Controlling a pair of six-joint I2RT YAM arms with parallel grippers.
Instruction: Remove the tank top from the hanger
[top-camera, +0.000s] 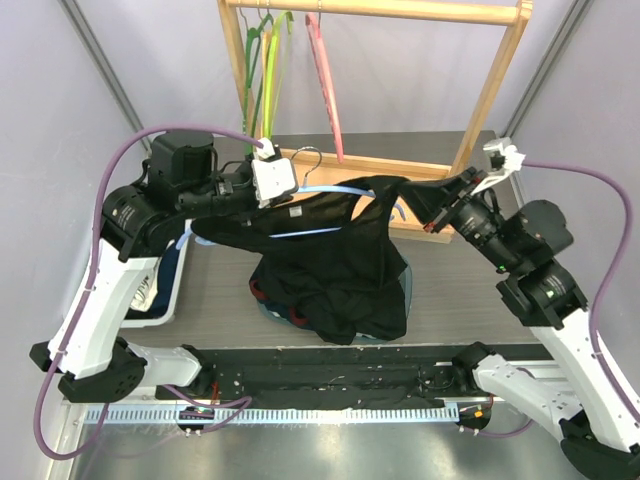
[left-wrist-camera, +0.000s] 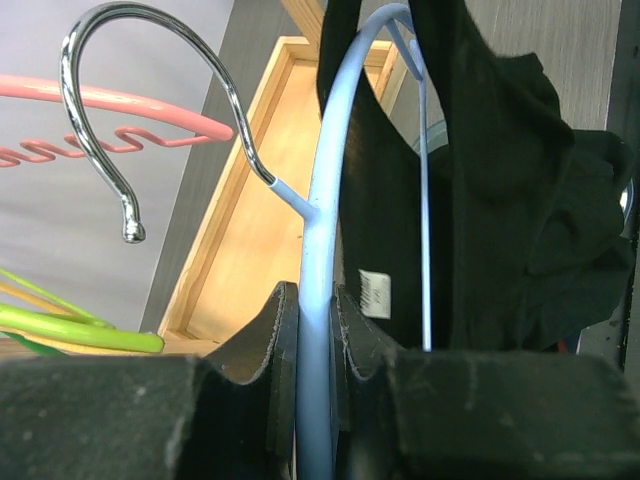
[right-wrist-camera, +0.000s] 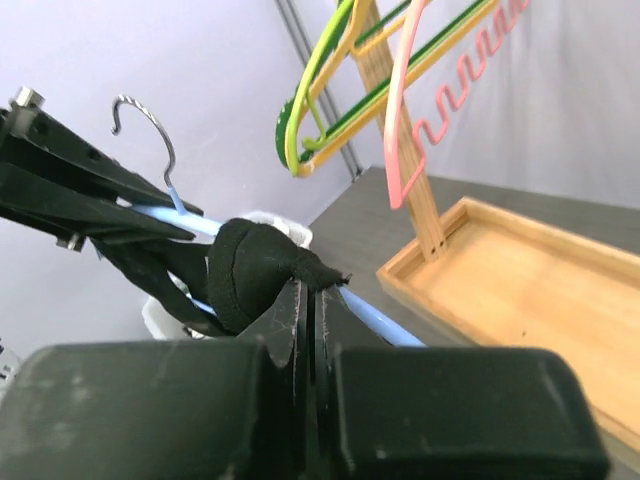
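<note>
A black tank top (top-camera: 335, 270) hangs on a light blue hanger (top-camera: 310, 231) with a chrome hook (top-camera: 305, 160), held in the air above the table. My left gripper (top-camera: 262, 190) is shut on the hanger's blue bar (left-wrist-camera: 318, 300) just below the hook (left-wrist-camera: 150, 120). My right gripper (top-camera: 432, 200) is shut on the tank top's right shoulder strap (right-wrist-camera: 255, 275), pinching the black cloth beside the blue hanger arm (right-wrist-camera: 375, 320). The tank top's body (left-wrist-camera: 500, 200) droops onto a pile of clothes.
A wooden rack (top-camera: 400, 12) with green (top-camera: 265, 70) and pink hangers (top-camera: 325, 70) stands at the back on a wooden tray (top-camera: 400, 165). A white bin (top-camera: 165, 285) sits at the left. Other garments (top-camera: 275, 300) lie under the tank top.
</note>
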